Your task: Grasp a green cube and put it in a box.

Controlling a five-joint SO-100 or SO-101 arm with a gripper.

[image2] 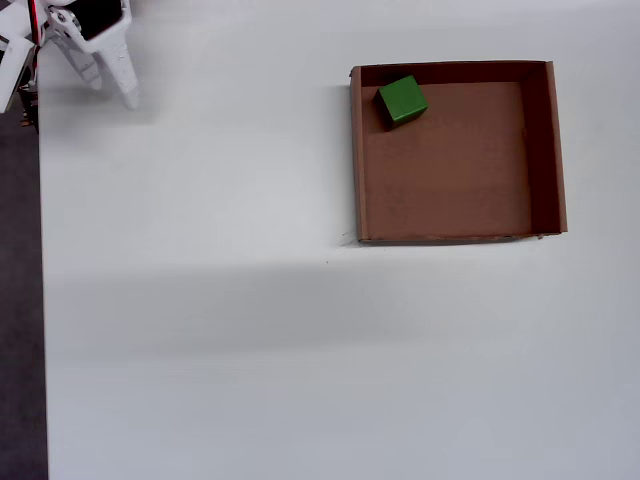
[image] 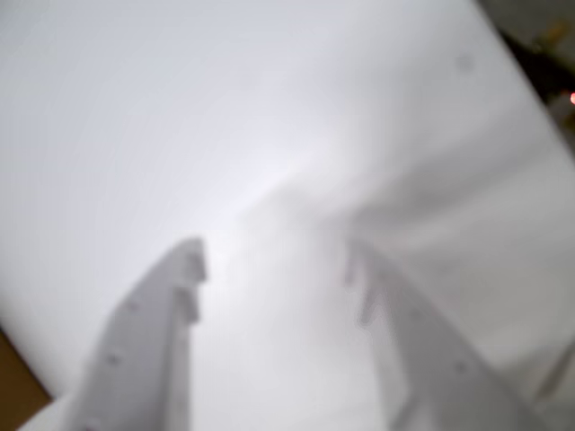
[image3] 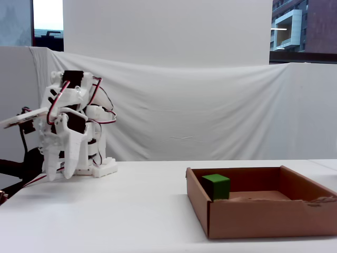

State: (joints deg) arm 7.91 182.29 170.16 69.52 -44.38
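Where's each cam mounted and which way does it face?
Wrist view: rides on the arm, aimed along the open gripper at blurred white table; both fingers show.
Overhead view: above, facing straight down at the table, box and green cube; the gripper shows top left.
Fixed view: table height, side-on toward a white cloth backdrop; the folded arm stands left.
Overhead and fixed views both show the cube inside the box.

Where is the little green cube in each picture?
Wrist view: the green cube is not in it; only blurry white table and the gripper show.
Overhead view: the green cube sits in the upper left corner of the box.
Fixed view: the green cube is inside the box, near its left wall.
Shared landmark: the brown box, in the overhead and fixed views.
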